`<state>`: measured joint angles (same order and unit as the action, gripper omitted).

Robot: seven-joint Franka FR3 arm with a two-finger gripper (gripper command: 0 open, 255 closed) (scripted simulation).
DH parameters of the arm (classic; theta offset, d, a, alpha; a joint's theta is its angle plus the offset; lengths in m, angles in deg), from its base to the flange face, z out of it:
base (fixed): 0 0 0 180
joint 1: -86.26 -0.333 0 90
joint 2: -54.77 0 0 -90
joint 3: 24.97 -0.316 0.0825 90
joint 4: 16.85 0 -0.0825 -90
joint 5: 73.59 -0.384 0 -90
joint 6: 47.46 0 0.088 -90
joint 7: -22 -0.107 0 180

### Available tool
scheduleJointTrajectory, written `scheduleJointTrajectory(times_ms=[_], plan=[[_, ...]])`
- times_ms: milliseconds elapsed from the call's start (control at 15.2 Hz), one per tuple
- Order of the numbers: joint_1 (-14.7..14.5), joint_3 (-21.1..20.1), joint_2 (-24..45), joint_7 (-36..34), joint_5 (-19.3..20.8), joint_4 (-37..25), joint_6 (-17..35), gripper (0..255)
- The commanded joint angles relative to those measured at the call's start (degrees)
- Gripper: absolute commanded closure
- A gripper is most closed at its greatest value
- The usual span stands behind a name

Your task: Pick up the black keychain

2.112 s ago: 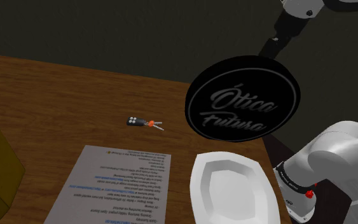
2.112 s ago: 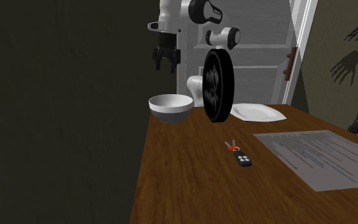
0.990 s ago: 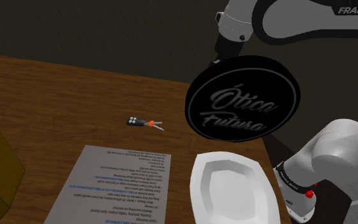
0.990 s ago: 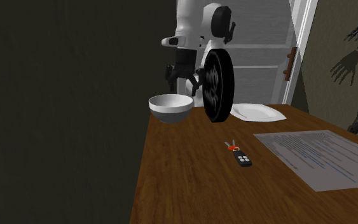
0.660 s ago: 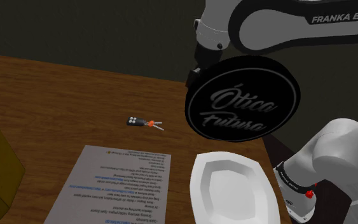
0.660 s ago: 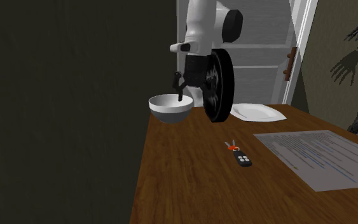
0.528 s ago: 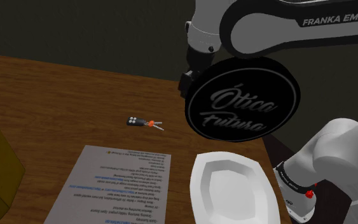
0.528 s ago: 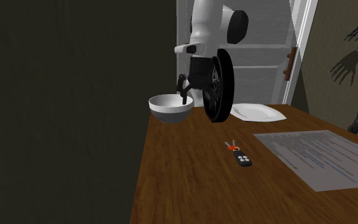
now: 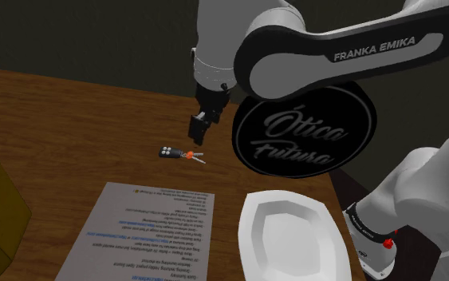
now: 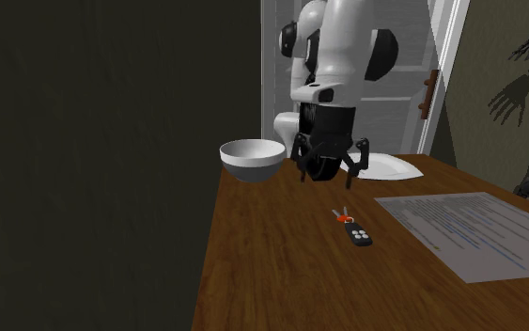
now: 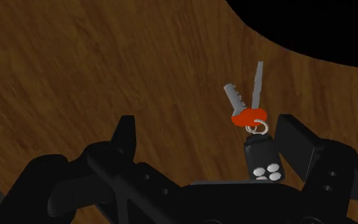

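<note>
**Approach step: pincer poised above the keychain, no grasp yet**

The pincer (image 10: 331, 175) hovers over the wooden bench (image 9: 71, 120) with its two fingers spread apart and nothing between them touching. It sits just above and a little to the far side of the black keychain (image 9: 179, 153).

The keychain lies flat on bare wood, to the far side of the printed sheet (image 9: 147, 231) and left of the black round sign (image 9: 304, 132) in the shoulder view. There its long axis runs left to right, with the black fob at the left, an orange tag in the middle and the keys fanning to the right.

In the wrist view the fob (image 11: 261, 158) lies between the fingers but close beside one finger (image 11: 296, 139), with its long axis crossing the closing line.

My judgement is that the next move calls for a small sideways correction to centre the fob. After that comes a straight descent to the bench and a closing of the fingers on the fob's narrow sides.
</note>
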<state>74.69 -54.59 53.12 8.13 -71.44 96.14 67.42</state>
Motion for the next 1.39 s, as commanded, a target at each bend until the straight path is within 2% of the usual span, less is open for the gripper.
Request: scheduleJointTrajectory(times_ms=[0, 198, 660, 792, 858, 1320], plan=[[-1.15, -1.33, 3.89, -1.67, 1.96, -3.28, 0.07, 0], [-2.90, -2.47, 8.34, -3.52, 4.41, -6.82, 0.24, 0], [-3.15, -2.21, 10.12, -4.62, 5.79, -2.89, 5.63, 0], [-3.14, -2.21, 10.12, -4.61, 5.79, -2.88, 5.63, 0], [-3.09, -2.21, 9.98, -4.53, 5.70, -2.80, 5.60, 255], [-3.28, -2.32, 10.08, -4.89, 5.85, -2.72, 5.74, 255]])
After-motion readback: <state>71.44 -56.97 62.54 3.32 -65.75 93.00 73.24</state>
